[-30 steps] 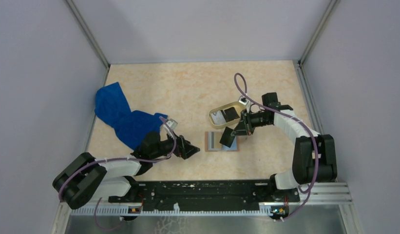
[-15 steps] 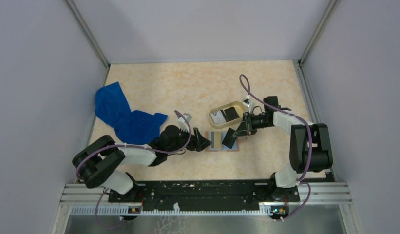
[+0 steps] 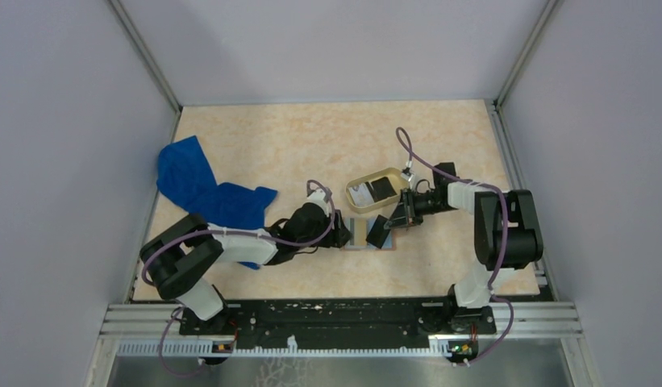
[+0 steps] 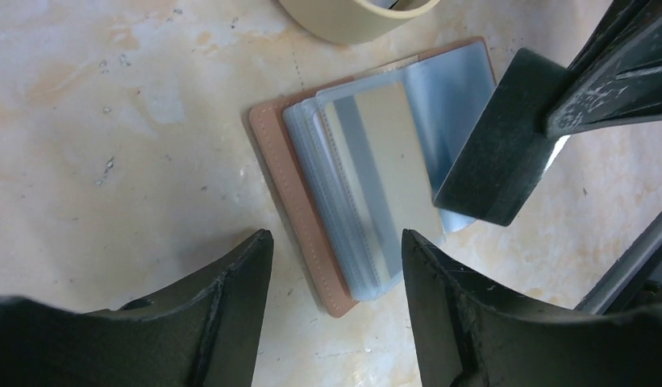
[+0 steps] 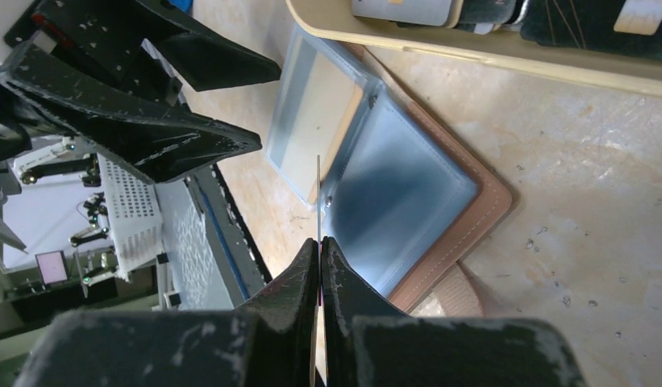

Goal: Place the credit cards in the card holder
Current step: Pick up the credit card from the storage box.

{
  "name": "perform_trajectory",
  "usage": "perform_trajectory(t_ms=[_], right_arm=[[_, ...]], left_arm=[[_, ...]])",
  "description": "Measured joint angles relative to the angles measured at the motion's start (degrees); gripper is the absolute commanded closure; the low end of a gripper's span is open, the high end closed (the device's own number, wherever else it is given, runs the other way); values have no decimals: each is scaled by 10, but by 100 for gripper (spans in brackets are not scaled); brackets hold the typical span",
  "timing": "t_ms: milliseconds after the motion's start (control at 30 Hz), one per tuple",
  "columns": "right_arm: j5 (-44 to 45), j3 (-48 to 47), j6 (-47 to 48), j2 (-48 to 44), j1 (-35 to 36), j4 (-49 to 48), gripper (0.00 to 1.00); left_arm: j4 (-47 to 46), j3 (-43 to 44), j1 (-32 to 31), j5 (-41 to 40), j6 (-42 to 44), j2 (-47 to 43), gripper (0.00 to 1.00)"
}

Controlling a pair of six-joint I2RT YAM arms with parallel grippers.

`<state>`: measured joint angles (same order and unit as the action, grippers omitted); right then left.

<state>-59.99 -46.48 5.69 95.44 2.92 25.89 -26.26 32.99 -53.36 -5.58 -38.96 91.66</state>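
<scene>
From above, your left gripper point(image 3: 337, 235) sits at the left edge of the card holder point(image 3: 360, 235), which lies open on the table point(image 3: 271, 145). Your right gripper point(image 3: 392, 219) reaches in from the opposite side, pinching a black credit card point(image 3: 378, 232) over the holder just ahead of its jaws. The tan oval tray point(image 3: 353, 190) lies close beside the right jaws, and the blue cloth point(image 3: 206, 197) lies behind your left arm.

In the left wrist view, your left gripper point(image 4: 335, 242) has its jaws partly spread, with nothing between them. The card holder point(image 4: 368, 185) lies flat just ahead of the fingertips, its clear sleeves fanned. Beyond it the black credit card point(image 4: 493, 153) hangs tilted from the right gripper point(image 4: 609, 76). You cannot tell whether its lower edge touches the sleeve.

In the right wrist view, your right gripper point(image 5: 319, 246) is clamped on the black credit card point(image 5: 318, 193), seen edge-on. The card holder point(image 5: 392, 193) lies directly past the tips. A light card point(image 5: 404, 8) lies in the tan oval tray point(image 5: 472, 48) beyond.
</scene>
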Motion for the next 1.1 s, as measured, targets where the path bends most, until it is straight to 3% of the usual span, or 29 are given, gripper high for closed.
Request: perform_trajectory(t_ms=[100,333,467,1100], right_arm=[[6,0,-7,9,0,-1,100],[14,0,-15,15,0,-6,100],[17,0,-15,16,0,-6,100],[30,19,-50,19,4,-28,100]], left_arm=[[31,29,-7,-17,0,12,37],[90,73,-16,-45,-4,36,59],[105,86,-16,-56,-8,40,66],[122,101,-16,-62,-11,47,70]])
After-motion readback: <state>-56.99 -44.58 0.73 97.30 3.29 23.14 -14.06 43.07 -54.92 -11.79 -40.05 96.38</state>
